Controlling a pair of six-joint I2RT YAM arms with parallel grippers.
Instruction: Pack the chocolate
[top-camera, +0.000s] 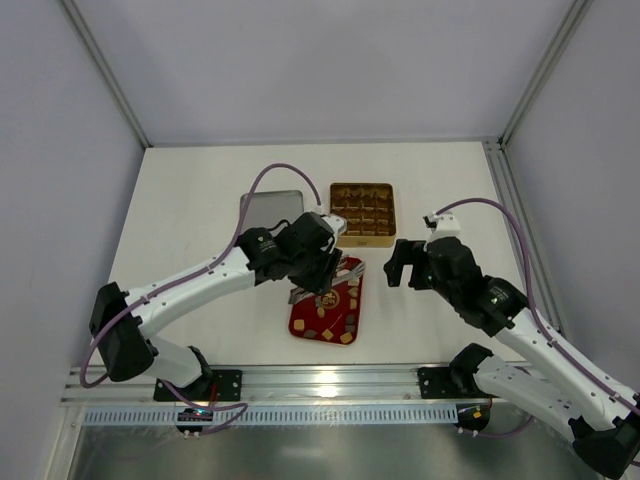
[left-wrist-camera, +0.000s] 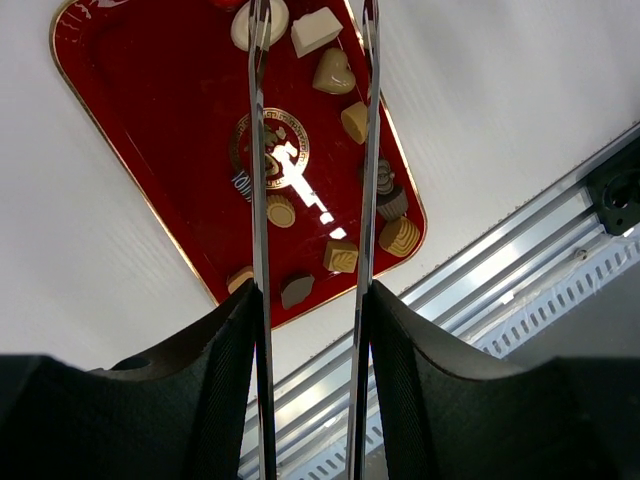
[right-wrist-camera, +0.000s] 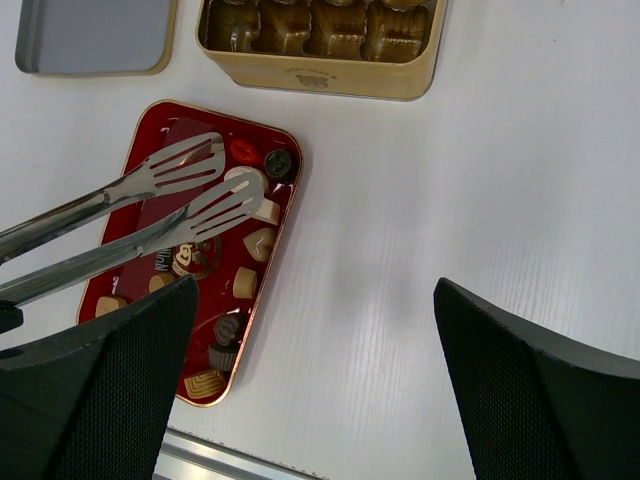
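Note:
Several small chocolate pieces (left-wrist-camera: 333, 72) in tan, cream and dark brown lie on a red tray (left-wrist-camera: 150, 120), seen also in the top view (top-camera: 328, 305) and the right wrist view (right-wrist-camera: 160, 130). My left gripper (left-wrist-camera: 310, 300) is shut on the handles of metal tongs (right-wrist-camera: 190, 190). The slotted tong tips stand apart over the tray's far end, one above a round cream piece (right-wrist-camera: 243, 180), with nothing caught between them. My right gripper (right-wrist-camera: 315, 330) hangs open over bare table to the right of the tray. The gold tin (top-camera: 362, 212) holds no pieces in its grid.
The tin's grey lid (top-camera: 270, 208) lies flat on the table left of the tin. A metal rail (top-camera: 330, 385) runs along the near edge in front of the tray. Grey walls close in the table on three sides.

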